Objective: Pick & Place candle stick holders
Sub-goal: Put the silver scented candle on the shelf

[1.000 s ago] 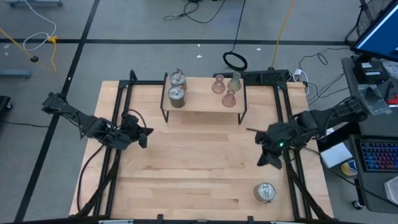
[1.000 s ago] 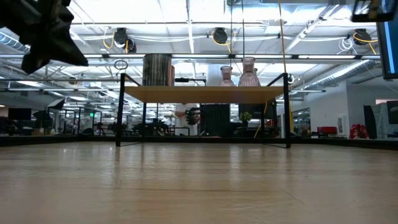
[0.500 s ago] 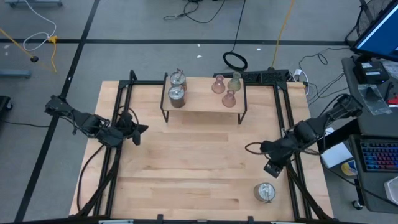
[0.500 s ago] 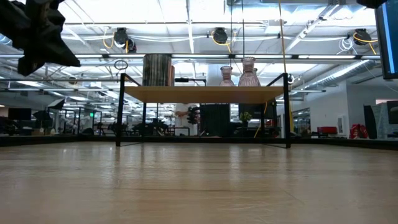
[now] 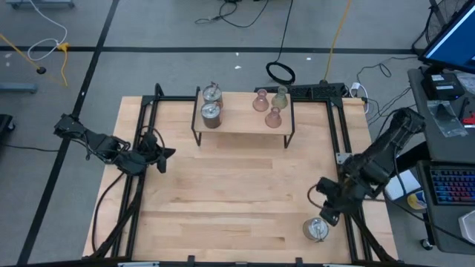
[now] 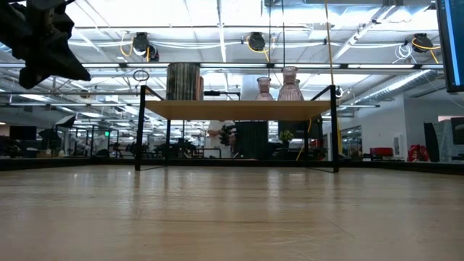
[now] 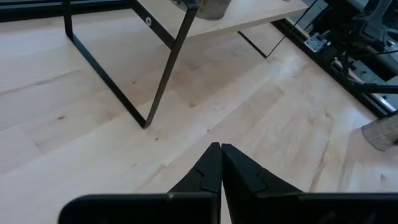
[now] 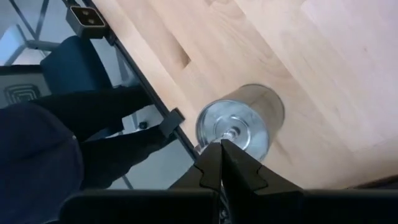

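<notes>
My right gripper: fingers pressed together, holding nothing; it hangs just above the lone metal candle holder, near the table's front right corner. In the right wrist view my fingertips point straight at the holder's open top.
My left gripper: fingers closed tip to tip, empty; it hovers by the table's left edge, beside the shelf's left legs.
Lone metal candle holder: round, silver, standing upright on the table close to the front right corner, well apart from the rest.
Shelf: small wooden riser on black legs, at the middle of the table's back edge.
Metal holders on shelf: two, one behind the other, at the shelf's left end.
Glass holders on shelf: three, narrow-necked, pinkish and one greenish, clustered at the shelf's right end.
Beyond the table: a keyboard on a desk past the right edge.
</notes>
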### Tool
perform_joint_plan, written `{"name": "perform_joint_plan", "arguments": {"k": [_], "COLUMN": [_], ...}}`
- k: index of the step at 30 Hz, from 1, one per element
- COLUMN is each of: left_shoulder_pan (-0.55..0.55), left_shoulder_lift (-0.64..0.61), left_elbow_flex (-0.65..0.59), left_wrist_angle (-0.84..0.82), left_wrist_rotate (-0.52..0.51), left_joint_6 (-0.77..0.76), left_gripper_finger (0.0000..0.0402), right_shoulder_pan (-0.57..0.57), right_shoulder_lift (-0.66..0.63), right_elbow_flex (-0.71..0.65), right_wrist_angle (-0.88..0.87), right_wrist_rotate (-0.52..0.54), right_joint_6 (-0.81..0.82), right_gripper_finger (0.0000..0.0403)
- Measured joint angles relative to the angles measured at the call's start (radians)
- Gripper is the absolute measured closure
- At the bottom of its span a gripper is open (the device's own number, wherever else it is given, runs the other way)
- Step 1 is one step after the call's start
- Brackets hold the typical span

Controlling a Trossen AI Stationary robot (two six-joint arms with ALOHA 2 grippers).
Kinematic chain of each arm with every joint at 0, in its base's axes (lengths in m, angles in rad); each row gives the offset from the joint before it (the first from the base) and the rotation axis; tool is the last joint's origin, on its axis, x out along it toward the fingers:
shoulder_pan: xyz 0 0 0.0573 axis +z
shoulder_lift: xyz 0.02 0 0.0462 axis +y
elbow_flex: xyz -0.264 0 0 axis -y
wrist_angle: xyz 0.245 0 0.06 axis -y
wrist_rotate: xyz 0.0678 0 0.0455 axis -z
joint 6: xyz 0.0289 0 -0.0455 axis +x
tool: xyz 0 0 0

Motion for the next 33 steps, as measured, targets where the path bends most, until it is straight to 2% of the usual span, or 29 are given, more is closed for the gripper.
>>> {"name": "perform_joint_plan", "arguments": {"k": [6, 12, 21, 27, 33], "left_shoulder_pan": [0.0, 0.0, 0.0, 0.0, 0.0], "left_shoulder_lift": [0.0, 0.0, 0.0, 0.0, 0.0], "left_elbow_flex": [0.0, 0.0, 0.0, 0.0, 0.0], "left_wrist_angle": [-0.006, -0.006, -0.006, -0.006, -0.006], "left_wrist_rotate": [-0.002, -0.003, -0.004, -0.005, -0.006], "left_joint_6": [-0.003, -0.003, 0.004, 0.033, 0.075], "left_gripper_finger": [0.0385, 0.0399, 0.0385, 0.0399, 0.0385], "right_shoulder_pan": [0.09, 0.116, 0.116, 0.116, 0.115], "right_shoulder_lift": [0.073, 0.117, 0.118, 0.118, 0.118], "right_elbow_flex": [0.0, 0.0, -0.001, -0.001, -0.02], "right_wrist_angle": [0.028, 0.003, -0.019, -0.025, -0.008], "right_wrist_rotate": [0.081, 0.082, 0.081, 0.079, 0.051], "right_joint_6": [0.046, 0.058, 0.059, 0.093, 0.107], "right_gripper_finger": [0.0403, 0.0403, 0.0399, 0.0351, 0.029]}}
